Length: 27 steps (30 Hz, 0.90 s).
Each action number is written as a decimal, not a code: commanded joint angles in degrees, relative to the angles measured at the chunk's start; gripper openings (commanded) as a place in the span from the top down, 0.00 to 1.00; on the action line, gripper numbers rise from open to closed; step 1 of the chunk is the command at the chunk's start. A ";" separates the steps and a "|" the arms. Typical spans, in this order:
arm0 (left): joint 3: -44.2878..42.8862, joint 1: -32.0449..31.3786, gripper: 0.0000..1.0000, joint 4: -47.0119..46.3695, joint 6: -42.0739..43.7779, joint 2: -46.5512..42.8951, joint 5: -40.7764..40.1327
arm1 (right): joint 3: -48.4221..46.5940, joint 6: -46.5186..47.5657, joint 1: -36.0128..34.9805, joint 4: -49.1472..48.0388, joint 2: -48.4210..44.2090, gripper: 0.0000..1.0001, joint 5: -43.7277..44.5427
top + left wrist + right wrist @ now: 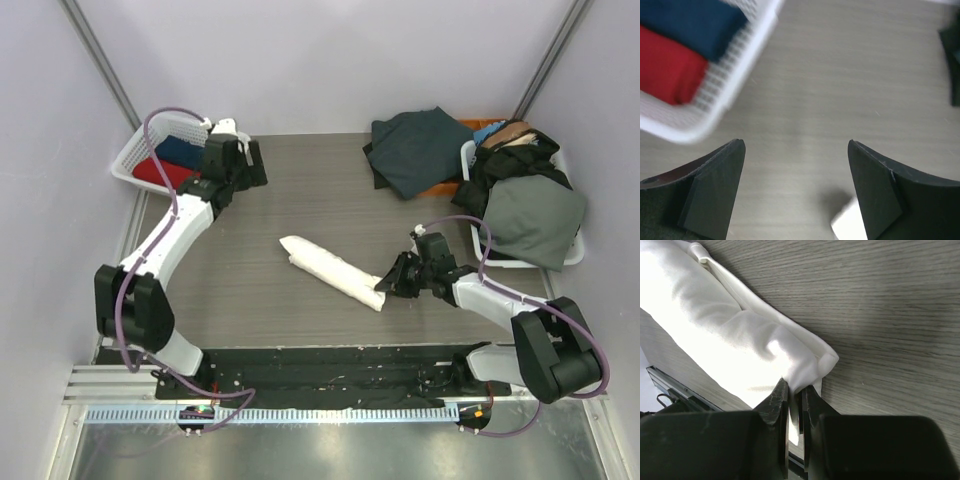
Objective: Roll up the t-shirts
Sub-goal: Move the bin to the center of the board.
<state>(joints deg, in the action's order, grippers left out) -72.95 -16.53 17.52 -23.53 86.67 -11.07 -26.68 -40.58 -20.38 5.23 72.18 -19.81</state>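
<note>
A cream-white t-shirt (332,270), rolled into a long narrow bundle, lies slantwise in the middle of the table. My right gripper (388,283) is shut on its near right end; the wrist view shows the white cloth (740,335) pinched between the two fingers (775,400). My left gripper (247,165) hovers open at the far left beside the white basket (133,158), nothing between its fingers (715,180). In that basket lie a red shirt (667,67) and a navy shirt (695,22), both rolled.
A dark green garment (420,150) lies at the back right over something orange. A second white basket (572,252) at the right holds a heap of dark and grey-green clothes (530,215). Purple walls close in both sides.
</note>
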 commanded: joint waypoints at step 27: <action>-31.12 4.77 0.52 18.69 1.92 33.30 15.98 | -0.22 2.17 0.08 1.53 1.47 0.99 -0.23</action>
<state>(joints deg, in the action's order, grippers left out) -106.26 -7.60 35.40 -15.88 122.08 -2.31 -27.44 -39.77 -20.38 5.39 73.19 -20.95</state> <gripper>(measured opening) 0.482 0.134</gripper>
